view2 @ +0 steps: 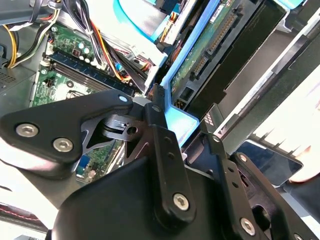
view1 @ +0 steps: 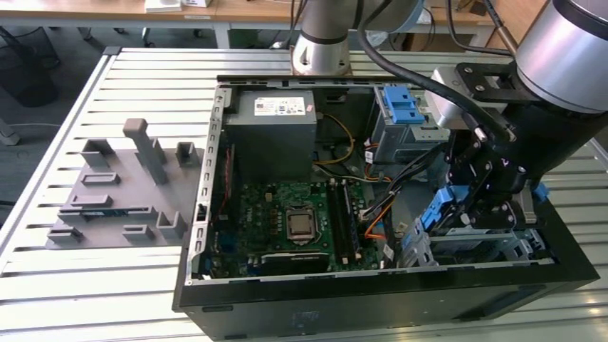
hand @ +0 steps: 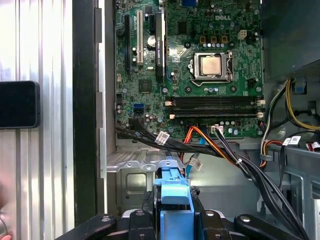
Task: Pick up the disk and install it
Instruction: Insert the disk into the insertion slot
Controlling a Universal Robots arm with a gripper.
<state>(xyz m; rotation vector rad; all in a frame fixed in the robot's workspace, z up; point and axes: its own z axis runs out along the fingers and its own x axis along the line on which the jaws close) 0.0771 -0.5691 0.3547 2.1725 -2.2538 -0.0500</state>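
A slatted metal surface (view1: 114, 299) carries an open black computer case (view1: 380, 299) lying on its side, with the robot arm (view1: 570, 57) reaching in from the exterior view's right. Beside the case, toward the exterior view's left, a grey moulded fixture (view1: 124, 189) with upright posts rests on the slats. Inside the case a grey power-supply box (view1: 275, 135) sits at the far end, and the green motherboard (view1: 295, 221) with its exposed processor lies below it in the exterior view. A metal drive cage (view1: 480, 246) occupies the case's near corner on the exterior view's right, and another blue latch piece (view1: 404, 107) sits on the bay farther back. Bundled black, orange and yellow cables (hand: 220, 147) run across the motherboard's edge toward the cage. The end effector (view1: 480, 206) hangs just over that cage, its fingers (view2: 162, 135) closed on the disk (view2: 215, 45), which is held on edge with its blue carrier rail (hand: 172, 195) showing between the finger links in the first wrist view. The disk's circuit-board side and connector face the camera in the second wrist view.
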